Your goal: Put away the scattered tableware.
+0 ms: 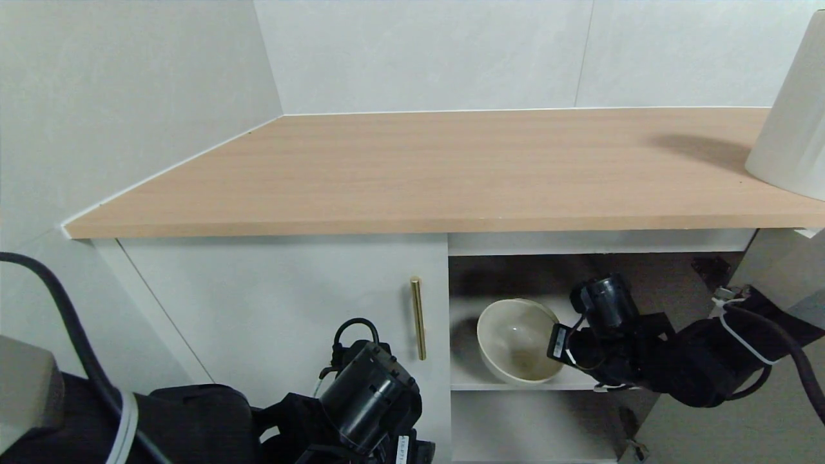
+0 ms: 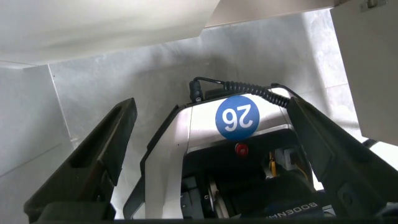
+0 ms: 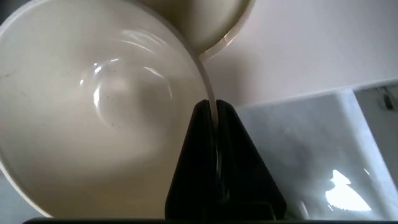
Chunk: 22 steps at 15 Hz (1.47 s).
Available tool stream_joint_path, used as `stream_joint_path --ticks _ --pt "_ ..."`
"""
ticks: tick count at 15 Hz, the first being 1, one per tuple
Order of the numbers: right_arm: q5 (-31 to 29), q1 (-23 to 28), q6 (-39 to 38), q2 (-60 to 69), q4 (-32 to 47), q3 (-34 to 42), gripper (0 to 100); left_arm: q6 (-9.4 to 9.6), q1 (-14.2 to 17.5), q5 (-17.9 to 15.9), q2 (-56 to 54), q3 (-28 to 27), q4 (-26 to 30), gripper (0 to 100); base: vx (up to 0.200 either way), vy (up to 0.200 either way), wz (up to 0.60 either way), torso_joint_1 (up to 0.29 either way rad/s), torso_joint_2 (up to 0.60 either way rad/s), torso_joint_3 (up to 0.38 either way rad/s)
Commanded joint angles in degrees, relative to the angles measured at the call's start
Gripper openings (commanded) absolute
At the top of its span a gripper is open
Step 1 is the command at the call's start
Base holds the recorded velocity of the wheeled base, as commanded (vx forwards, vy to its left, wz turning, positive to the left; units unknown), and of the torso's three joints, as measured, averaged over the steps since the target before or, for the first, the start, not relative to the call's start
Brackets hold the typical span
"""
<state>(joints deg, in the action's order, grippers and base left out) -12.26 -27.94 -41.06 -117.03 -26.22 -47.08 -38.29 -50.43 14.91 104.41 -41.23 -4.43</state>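
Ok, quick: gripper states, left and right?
Left gripper: open, holding nothing.
Right gripper: closed on the rim of the bowl.

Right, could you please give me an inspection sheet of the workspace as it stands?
Surface: wooden countertop above a white cabinet.
Job's things: cream bowl held tilted by the right claw at the open side's shelf; second pale rim beside it, contact unclear.
Clutter: white cone-shaped thing at the countertop's right end.
Claws: right claw shut on the bowl's rim; left claw open, holding nothing.
Cables: black cable along the right arm.
Surroundings: closed cabinet door with brass handle; pale walls.
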Motion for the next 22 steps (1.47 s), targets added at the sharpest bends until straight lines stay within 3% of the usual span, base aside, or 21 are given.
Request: stream_joint_path --ticks 1,4,22 --pt "-0.3 0.61 -0.07 -1.01 -3.84 -0.21 0 -0.03 -0.02 0.03 0.0 0.01 -0.06 100 0.0 0.0 0.0 0.0 0.0 0.0" --pt "-3.47 1.49 -0.07 -4.96 -7.53 -1.26 0 -0.03 -0.02 0.03 0.0 0.01 0.03 100 0.0 0.0 0.0 0.0 0.0 0.0" --pt "-8.04 4.91 -2.62 -9.97 -7.0 -6.45 0 -0.03 0.07 0.03 0.09 0.01 0.03 100 0.0 0.0 0.0 0.0 0.0 0.0"
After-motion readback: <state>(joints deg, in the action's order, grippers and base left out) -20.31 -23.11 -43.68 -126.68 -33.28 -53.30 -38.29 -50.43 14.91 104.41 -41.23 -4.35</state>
